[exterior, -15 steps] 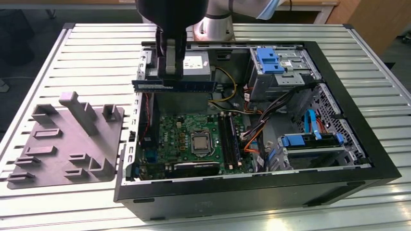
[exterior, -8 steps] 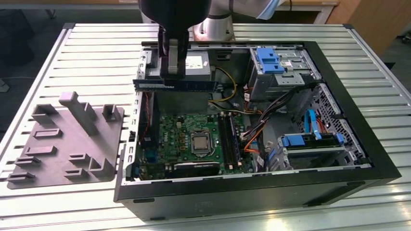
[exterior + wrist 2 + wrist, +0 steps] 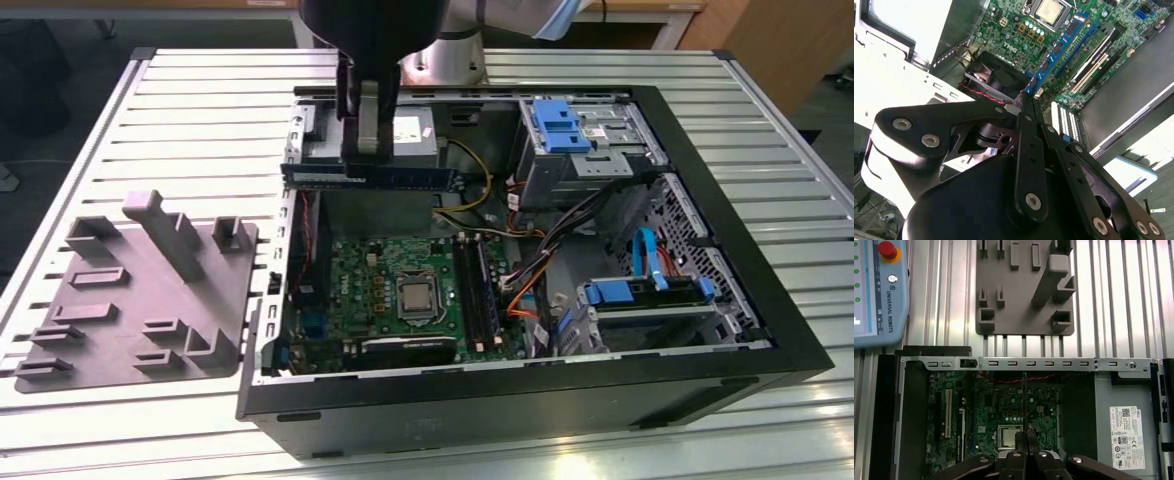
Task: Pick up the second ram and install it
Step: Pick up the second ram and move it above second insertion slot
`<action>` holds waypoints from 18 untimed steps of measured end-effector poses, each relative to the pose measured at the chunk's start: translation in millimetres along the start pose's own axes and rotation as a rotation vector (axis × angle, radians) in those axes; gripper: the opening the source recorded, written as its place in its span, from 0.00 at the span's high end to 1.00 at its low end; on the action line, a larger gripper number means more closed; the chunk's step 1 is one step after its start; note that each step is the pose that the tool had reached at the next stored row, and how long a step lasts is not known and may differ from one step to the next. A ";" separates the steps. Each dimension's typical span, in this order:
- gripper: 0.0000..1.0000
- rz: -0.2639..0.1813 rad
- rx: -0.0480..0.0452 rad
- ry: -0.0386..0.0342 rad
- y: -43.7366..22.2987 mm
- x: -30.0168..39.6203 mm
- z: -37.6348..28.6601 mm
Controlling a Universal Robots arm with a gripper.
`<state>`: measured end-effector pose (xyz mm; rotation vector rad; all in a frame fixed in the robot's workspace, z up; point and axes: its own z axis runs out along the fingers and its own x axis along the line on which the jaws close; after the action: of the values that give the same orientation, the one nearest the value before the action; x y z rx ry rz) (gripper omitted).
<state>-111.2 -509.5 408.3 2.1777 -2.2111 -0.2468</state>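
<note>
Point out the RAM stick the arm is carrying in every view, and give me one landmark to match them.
Exterior view: the second ram hangs level in the tool, above the motherboard.
Second wrist view: the second ram is a blue strip reaching out from the tool over the motherboard.
First wrist view: the second ram is edge-on, a thin dark line.
Shared landmark: the CPU socket.

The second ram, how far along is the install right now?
Done: the pickup. The pincer is shut on the second ram, which is clear of the gray fixture and above the open computer case. In hand: the stick hangs level over the motherboard, well above the memory sockets. Left: seating it, as it is not yet in a socket.
</note>
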 end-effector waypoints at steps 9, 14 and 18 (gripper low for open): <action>0.88 0.001 -0.0260 -0.0003 -17.3 -0.6 -1.6; 0.88 0.002 -0.0392 -0.0011 -26.1 -0.9 -2.4; 0.88 0.001 -0.0447 -0.0015 -29.8 -1.1 -2.1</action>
<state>-81.4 -508.8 406.6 2.1545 -2.1854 -0.2950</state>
